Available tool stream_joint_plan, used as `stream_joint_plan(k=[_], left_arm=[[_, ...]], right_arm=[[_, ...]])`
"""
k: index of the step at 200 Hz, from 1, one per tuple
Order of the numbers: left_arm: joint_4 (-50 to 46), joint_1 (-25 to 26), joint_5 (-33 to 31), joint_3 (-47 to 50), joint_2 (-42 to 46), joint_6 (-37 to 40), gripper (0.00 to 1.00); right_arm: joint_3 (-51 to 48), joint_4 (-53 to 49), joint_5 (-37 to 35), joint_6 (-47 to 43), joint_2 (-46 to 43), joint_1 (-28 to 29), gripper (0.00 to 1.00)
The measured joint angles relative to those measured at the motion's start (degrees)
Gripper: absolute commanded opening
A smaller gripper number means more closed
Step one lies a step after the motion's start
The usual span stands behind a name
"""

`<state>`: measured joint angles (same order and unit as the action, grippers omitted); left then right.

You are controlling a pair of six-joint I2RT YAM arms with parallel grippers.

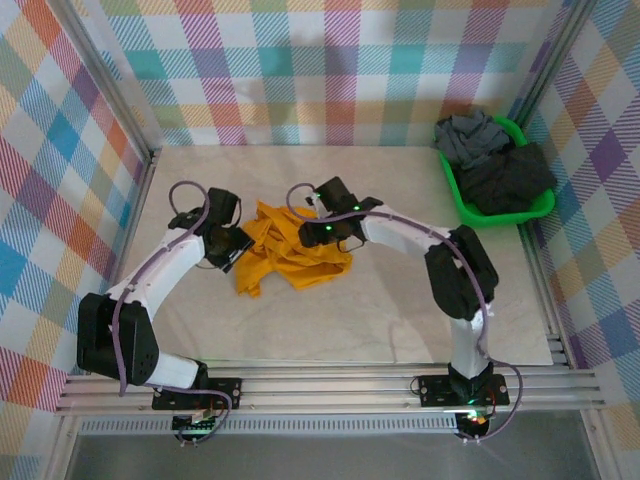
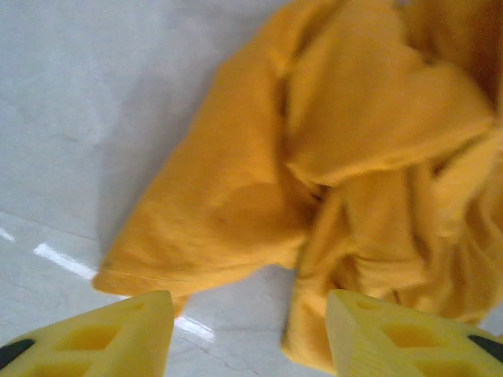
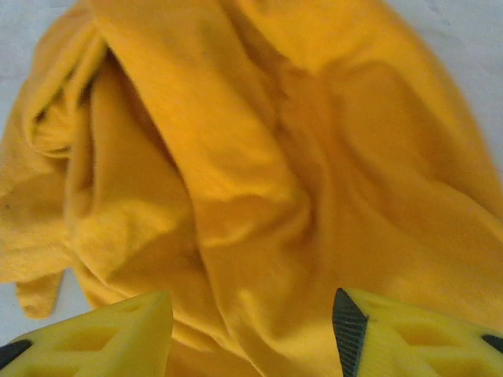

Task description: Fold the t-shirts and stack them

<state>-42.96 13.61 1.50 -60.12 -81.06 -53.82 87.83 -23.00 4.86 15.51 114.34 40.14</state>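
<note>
Left gripper (image 2: pixel 247 314): jaws spread, nothing pinched, hovering at the left hem edge of the orange t-shirt (image 1: pixel 290 255). The shirt is crumpled in a heap mid-table (image 1: pixel 400 300), between both arms. Judged light, soft and floppy with no stiffness, so it will sag and bunch when lifted. Best hold looks like a single-layer hem or sleeve edge at the left, not the bunched middle.

Right gripper (image 3: pixel 251 314): jaws spread over the shirt's folds, gripping nothing.

Far right, the green basket (image 1: pixel 455 195) holds a grey t-shirt (image 1: pixel 475 135) and a charcoal t-shirt (image 1: pixel 515 180), both wadded and spilling over the rim. Neither is folded yet.
</note>
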Motion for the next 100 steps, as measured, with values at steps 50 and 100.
stream_joint_plan(k=[50,100], left_arm=[[2.62,-1.42,5.53,6.38,-0.68,-4.02,0.51],[6.45,-0.57,8.85,7.50,-3.50,-5.51,0.60]], right_arm=[[14.40,-1.25,0.15,-0.37,13.11,1.73,0.55],[20.59,-6.34,-4.26,0.92,20.04,3.04,0.10]])
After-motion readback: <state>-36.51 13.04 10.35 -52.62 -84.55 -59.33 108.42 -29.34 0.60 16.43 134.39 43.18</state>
